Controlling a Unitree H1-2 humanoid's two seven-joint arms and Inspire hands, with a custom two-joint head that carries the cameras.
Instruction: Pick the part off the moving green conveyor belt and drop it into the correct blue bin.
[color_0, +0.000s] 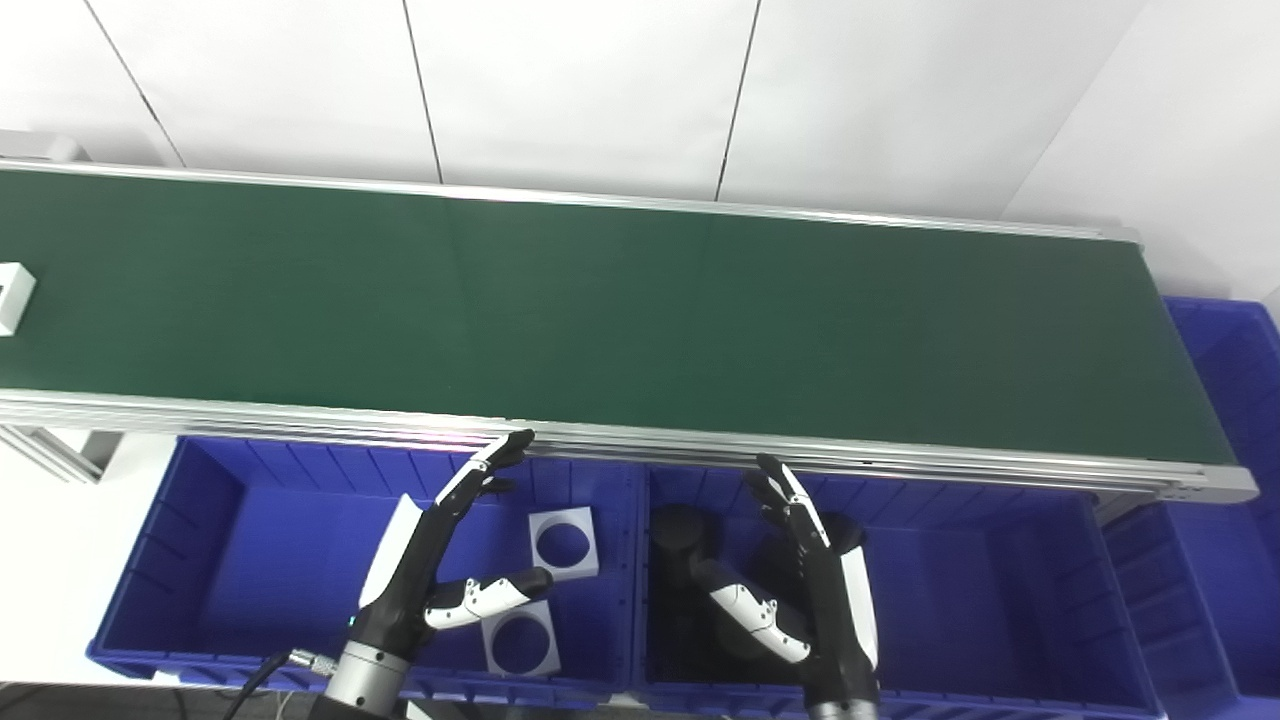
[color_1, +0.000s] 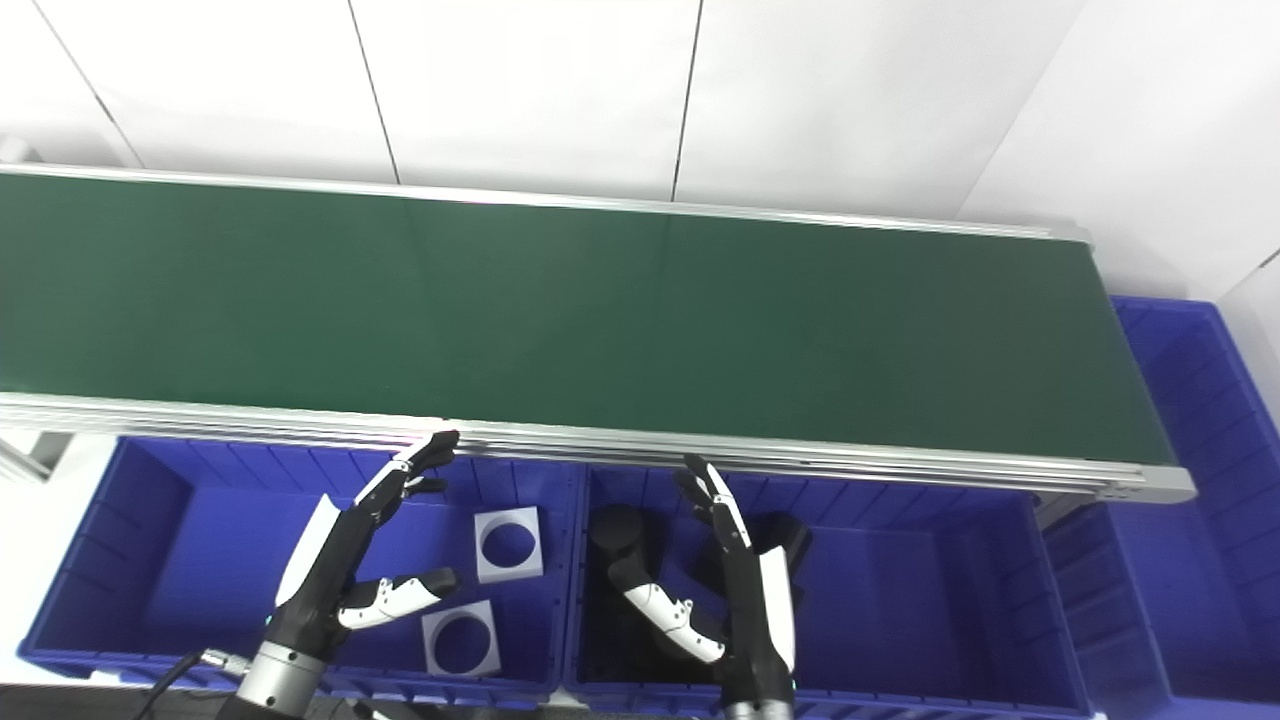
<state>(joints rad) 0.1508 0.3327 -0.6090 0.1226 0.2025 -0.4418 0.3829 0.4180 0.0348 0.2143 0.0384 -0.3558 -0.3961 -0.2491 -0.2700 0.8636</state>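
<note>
A white part (color_0: 12, 296) rides the green conveyor belt (color_0: 600, 320) at its far left. Left hand (color_0: 440, 560) and right hand (color_0: 800, 580) hover spread, empty, above 2 blue bins (color_0: 230, 520).

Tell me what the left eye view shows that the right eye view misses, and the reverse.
Only the left eye view shows a white part at the far left edge of the green belt, still well away from both hands. The right eye view adds nothing the left lacks; its belt is bare. Both show the left hand open over the left blue bin, which holds two white square parts with round holes, and the right hand open over the middle blue bin, which holds dark parts.
</note>
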